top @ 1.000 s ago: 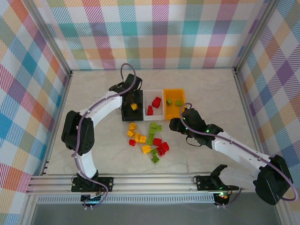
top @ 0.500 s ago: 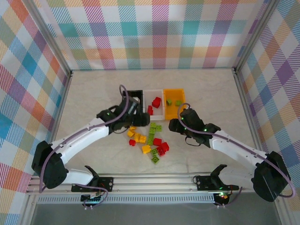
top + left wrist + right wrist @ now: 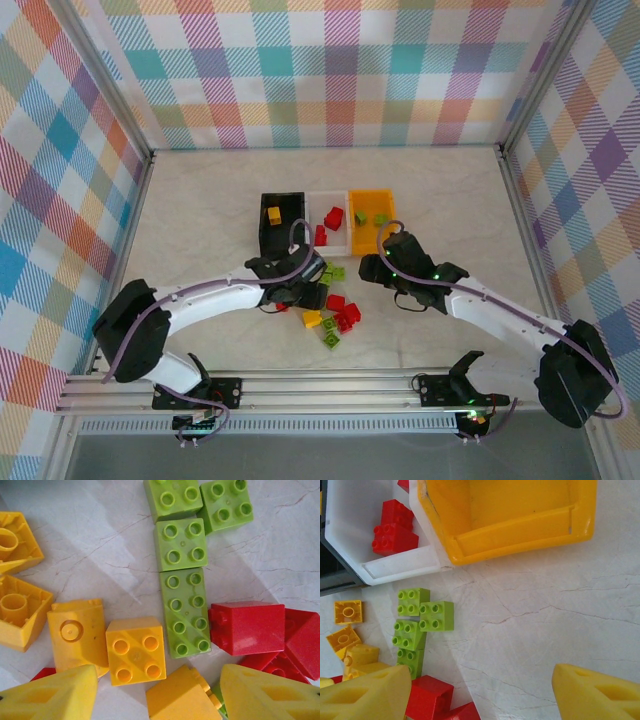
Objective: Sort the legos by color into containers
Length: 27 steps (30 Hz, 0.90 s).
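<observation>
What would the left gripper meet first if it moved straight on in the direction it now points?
Most likely the tipped yellow brick between the open fingers of the left gripper. Depth is unclear, so the upright yellow brick beside it could come first.

We list a pale marble-look tabletop [image 3: 200,200] with thin grey veins, its veining also plain in the left wrist view [image 3: 75,540] and right wrist view [image 3: 530,610]. Around it we list three pastel plaid panels: back wall [image 3: 330,70], left wall [image 3: 50,200] and right wall [image 3: 590,180]. Two slanting aluminium posts, left [image 3: 100,78] and right [image 3: 548,75], mark the corners. An aluminium rail [image 3: 330,383] runs along the near edge.
</observation>
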Available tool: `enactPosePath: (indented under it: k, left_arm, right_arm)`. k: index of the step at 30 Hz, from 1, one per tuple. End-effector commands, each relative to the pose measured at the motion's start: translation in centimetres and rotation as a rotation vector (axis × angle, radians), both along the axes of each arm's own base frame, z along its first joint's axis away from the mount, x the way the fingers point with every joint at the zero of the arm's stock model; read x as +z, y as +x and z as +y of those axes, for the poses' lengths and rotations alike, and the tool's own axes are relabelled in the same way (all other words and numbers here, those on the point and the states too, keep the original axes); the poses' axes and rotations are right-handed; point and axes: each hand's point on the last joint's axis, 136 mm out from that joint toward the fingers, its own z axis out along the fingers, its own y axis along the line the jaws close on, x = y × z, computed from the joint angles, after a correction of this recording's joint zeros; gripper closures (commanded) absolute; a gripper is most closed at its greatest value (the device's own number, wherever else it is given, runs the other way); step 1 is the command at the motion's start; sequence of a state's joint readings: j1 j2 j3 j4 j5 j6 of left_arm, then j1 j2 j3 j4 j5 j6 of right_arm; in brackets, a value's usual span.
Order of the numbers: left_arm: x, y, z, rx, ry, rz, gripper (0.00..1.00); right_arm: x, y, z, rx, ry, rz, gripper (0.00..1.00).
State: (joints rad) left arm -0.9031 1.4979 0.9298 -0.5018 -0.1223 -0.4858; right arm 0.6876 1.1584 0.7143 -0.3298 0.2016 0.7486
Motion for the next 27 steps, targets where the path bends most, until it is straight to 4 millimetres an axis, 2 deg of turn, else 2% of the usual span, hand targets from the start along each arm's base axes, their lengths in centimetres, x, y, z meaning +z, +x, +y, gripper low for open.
enactPosePath:
  k: [1,5,11,15,17,20,24,27]
  left_arm:
    - [-1.0,0.1,1.0,-0.001,0.089,-0.017,0.37]
    - [-2.0,0.2,1.3,0.001,0.117,-0.020,0.40]
    - [-2.8,0.2,0.9,-0.010,0.128,-0.012,0.51]
    - [-3.2,0.1,1.1,-0.014,0.143,-0.006,0.52]
    - [-3.2,0.1,1.2,-0.014,0.148,-0.009,0.58]
    - [-2.5,0.2,1.1,-0.008,0.132,-0.020,0.64]
    - [-0.8,0.7,1.0,0.006,0.095,-0.054,0.68]
    - [2.2,2.3,1.5,0.055,0.048,-0.120,0.69]
  right_arm:
    - [0.3,0.0,-0.3,-0.013,0.008,-0.021,0.25]
    - [0.3,0.0,-0.2,-0.012,0.013,-0.024,0.25]
    - [0.5,0.0,-0.4,-0.017,0.009,-0.029,0.25]
    - [0.6,0.0,-0.5,-0.019,0.009,-0.033,0.25]
    - [0.6,0.0,-0.5,-0.019,0.009,-0.033,0.25]
    - [0.6,0.0,-0.5,-0.022,0.010,-0.034,0.25]
    - [0.7,0.0,-0.5,-0.024,0.014,-0.038,0.25]
    - [0.6,0.0,-0.5,-0.024,0.017,-0.036,0.25]
